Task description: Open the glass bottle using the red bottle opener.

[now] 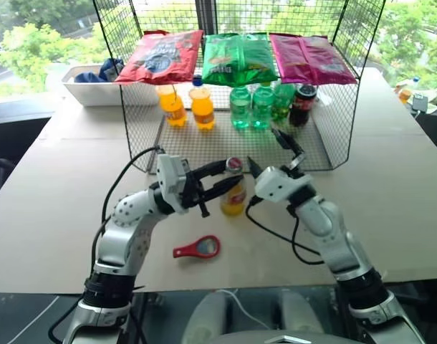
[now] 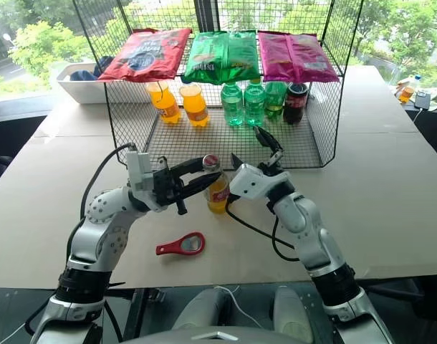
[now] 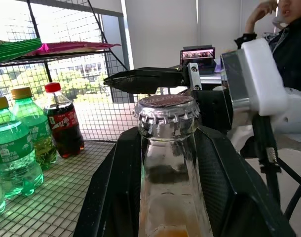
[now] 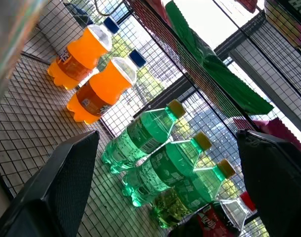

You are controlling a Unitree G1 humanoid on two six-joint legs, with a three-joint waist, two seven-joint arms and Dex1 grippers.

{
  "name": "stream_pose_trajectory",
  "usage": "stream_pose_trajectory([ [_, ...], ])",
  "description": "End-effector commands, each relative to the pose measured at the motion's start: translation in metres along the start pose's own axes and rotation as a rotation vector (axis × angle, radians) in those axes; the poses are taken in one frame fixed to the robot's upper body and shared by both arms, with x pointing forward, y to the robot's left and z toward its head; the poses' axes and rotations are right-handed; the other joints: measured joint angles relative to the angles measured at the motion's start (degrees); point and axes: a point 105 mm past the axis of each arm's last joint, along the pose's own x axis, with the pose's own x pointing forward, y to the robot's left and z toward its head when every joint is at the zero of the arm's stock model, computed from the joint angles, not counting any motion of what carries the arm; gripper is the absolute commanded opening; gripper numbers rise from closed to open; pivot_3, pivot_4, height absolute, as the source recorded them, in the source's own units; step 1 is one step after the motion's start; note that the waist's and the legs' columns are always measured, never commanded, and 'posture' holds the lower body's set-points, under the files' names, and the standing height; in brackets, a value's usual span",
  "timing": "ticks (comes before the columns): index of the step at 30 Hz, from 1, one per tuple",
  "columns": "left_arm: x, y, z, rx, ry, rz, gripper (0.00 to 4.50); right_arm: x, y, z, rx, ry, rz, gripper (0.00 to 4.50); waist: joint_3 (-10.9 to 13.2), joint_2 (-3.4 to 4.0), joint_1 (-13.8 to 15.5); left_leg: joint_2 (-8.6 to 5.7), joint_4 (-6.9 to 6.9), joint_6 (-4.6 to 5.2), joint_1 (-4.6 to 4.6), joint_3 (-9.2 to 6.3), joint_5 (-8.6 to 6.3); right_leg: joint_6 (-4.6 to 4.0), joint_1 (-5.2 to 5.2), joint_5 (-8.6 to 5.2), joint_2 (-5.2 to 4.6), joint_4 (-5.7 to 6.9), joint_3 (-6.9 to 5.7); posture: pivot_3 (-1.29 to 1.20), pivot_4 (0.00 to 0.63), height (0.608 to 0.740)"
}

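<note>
Two black fingers of the left end effector [image 1: 217, 179] pinch the glass bottle [image 1: 233, 195] by its neck, upright above the worktop [image 1: 54, 215]. Beside the bottle, the right end effector [image 1: 270, 151] stands spread and empty. Glass looks stiff, slick and breakable, so the neck hold suits; the red bottle opener [image 1: 198, 248], lying just in front of the bottle, is probably light and best taken by its handle.

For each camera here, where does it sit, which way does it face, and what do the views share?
Left and right eye views: head, looking forward and down; both arms, left gripper holding the glass bottle, open right gripper, red bottle opener on the table.
Left wrist view: along its fingers, at the bottle's crown cap; a seated person behind.
Right wrist view: between open fingers, at the wire rack.
Shared: green bottles.
</note>
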Motion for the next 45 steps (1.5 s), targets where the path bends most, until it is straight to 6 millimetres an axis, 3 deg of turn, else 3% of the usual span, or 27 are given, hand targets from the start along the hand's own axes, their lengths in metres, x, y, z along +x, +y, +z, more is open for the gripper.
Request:
stream_pose_trajectory([
  [1, -0.008, -0.003, -0.024, -0.065, 0.104, 0.012, 1.37, -0.004, -0.015, -0.001, -0.008, -0.005, -0.040, 4.48, 0.0, 0.02, 0.0, 0.00, -0.05, 0.00, 0.01, 0.00, 0.00, 0.00, -0.01, 0.00, 0.00, -0.03, 0.00, 0.00, 0.150, 0.740],
  [7, -0.006, -0.003, -0.025, -0.068, 0.102, 0.013, 1.37, -0.008, -0.018, -0.010, 0.081, 0.050, -0.056, 4.48, 0.0, 0.06, 0.0, 0.03, -0.27, -0.01, 0.02, 0.01, 0.01, -0.01, -0.02, 0.00, 0.01, -0.18, 0.00, 0.00, 0.150, 0.740],
  [11, -0.006, -0.003, -0.025, -0.068, 0.103, 0.012, 1.37, -0.013, -0.007, -0.026, 0.403, 0.204, -0.025, 4.48, 0.0, 0.07, 0.0, 0.06, -0.28, -0.01, 0.02, 0.00, 0.01, -0.01, -0.01, 0.00, 0.00, -0.21, 0.00, 0.00, 0.150, 0.740],
  [14, -0.007, -0.003, -0.026, -0.069, 0.105, 0.009, 1.37, -0.040, 0.019, -0.056, 0.659, 0.464, 0.074, 4.48, 0.0, 0.08, 0.2, 0.06, -0.30, 0.01, 0.01, -0.02, -0.01, -0.01, 0.00, 0.00, -0.03, -0.23, -0.01, 0.00, 0.150, 0.740],
  [17, -0.007, -0.003, -0.026, -0.068, 0.107, 0.010, 1.37, -0.052, 0.029, -0.054, 0.877, 0.524, 0.145, 4.48, 0.1, 0.18, 0.2, 0.03, -0.34, 0.18, -0.01, -0.06, -0.10, -0.01, -0.01, 0.00, -0.07, -0.26, -0.03, 0.00, 0.150, 0.740],
  [19, -0.007, -0.003, -0.026, -0.068, 0.106, 0.012, 1.37, -0.055, 0.025, -0.058, 0.971, 0.563, 0.104, 4.48, 0.1, 0.25, 0.1, 0.03, -0.36, 0.23, 0.00, -0.06, -0.13, -0.01, -0.01, 0.00, -0.09, -0.27, -0.02, 0.00, 0.150, 0.740],
  [23, -0.008, -0.003, -0.025, -0.077, 0.104, 0.017, 1.37, -0.059, 0.010, -0.072, 0.969, 0.608, -0.003, 4.48, 0.1, 0.30, 0.0, 0.08, -0.59, 0.23, 0.09, -0.06, -0.13, -0.02, -0.04, 0.00, -0.06, -0.27, -0.04, 0.00, 0.150, 0.740],
  [28, -0.008, 0.003, -0.022, -0.085, 0.086, 0.042, 1.37, -0.056, 0.010, -0.068, 0.960, 0.589, -0.014, 4.48, 0.1, 0.30, 0.0, 0.03, -0.61, 0.17, 0.03, -0.06, -0.10, -0.01, -0.06, 0.00, -0.07, -0.35, -0.06, 0.00, 0.150, 0.740],
  [30, -0.009, 0.003, -0.022, -0.085, 0.087, 0.044, 2.11, -0.055, 0.012, -0.065, 0.957, 0.581, -0.002, 4.50, 0.1, 0.33, 0.0, 0.03, -0.62, 0.03, 0.03, -0.06, -0.02, -0.01, -0.06, 0.00, -0.07, -0.35, -0.06, 0.00, 0.150, 0.740],
  [31, -0.009, 0.004, -0.022, -0.084, 0.088, 0.046, 2.24, -0.055, 0.012, -0.065, 0.956, 0.579, 0.001, 4.50, 0.2, 0.35, -0.1, 0.03, -0.63, 0.03, 0.04, -0.05, -0.02, -0.01, -0.06, 0.00, -0.07, -0.35, -0.06, 0.00, 0.150, 0.740],
  [35, -0.009, 0.007, -0.023, -0.067, 0.094, 0.067, 3.99, -0.055, 0.013, -0.062, 0.958, 0.565, 0.005, 4.50, 0.2, 0.34, 0.0, 0.03, -0.63, -0.01, -0.28, -0.05, 0.01, 0.00, -0.38, 0.00, -0.04, -0.33, -0.06, 0.00, 0.150, 0.740],
  [45, -0.011, 0.005, -0.017, -0.064, 0.089, 0.043, 3.99, -0.052, 0.004, -0.059, 1.012, 0.513, -0.048, 4.50, 0.2, 0.34, -0.1, 0.03, -0.62, -0.08, -1.03, -0.02, 0.05, -0.01, -1.11, 0.01, -0.06, -0.29, -0.03, 0.00, 0.150, 0.740],
])
